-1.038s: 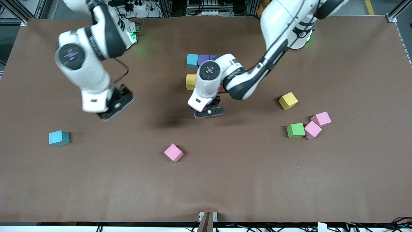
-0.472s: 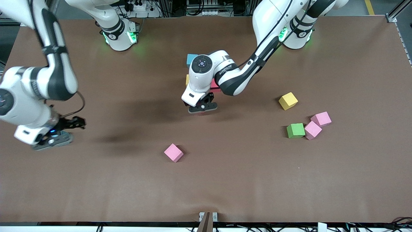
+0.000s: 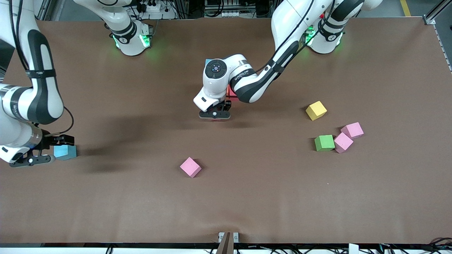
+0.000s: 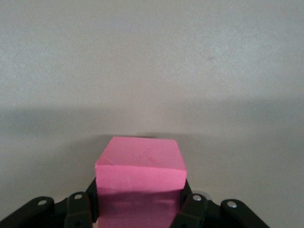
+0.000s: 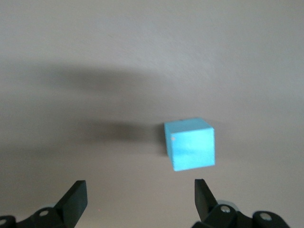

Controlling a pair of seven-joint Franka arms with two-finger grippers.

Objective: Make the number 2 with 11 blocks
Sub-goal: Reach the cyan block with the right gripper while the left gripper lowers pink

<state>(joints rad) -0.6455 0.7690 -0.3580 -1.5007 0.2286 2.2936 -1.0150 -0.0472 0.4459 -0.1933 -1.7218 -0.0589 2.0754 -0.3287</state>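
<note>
Pink-red block (image 4: 140, 178) clamped in my left gripper (image 3: 214, 115), over the table beside the figure's blocks; next, lower it. Right gripper (image 3: 37, 151) spread, by blue block (image 3: 65, 151).

Obstacles, right arm's end: light blue block (image 3: 66, 151) on the table (image 3: 247, 197), directly beside the right gripper (image 3: 33, 159), whose fingers stood wide apart. Mid-table: left gripper (image 3: 214, 115), clamped on a red block (image 4: 140, 183), with built blocks crowded under its arm. Near strip: lone pink cube (image 3: 190, 167), open mat around it. Left arm's end: yellow block (image 3: 316, 110) stood apart; green block (image 3: 324, 143) touched one of two pink cubes (image 3: 347, 136).
</note>
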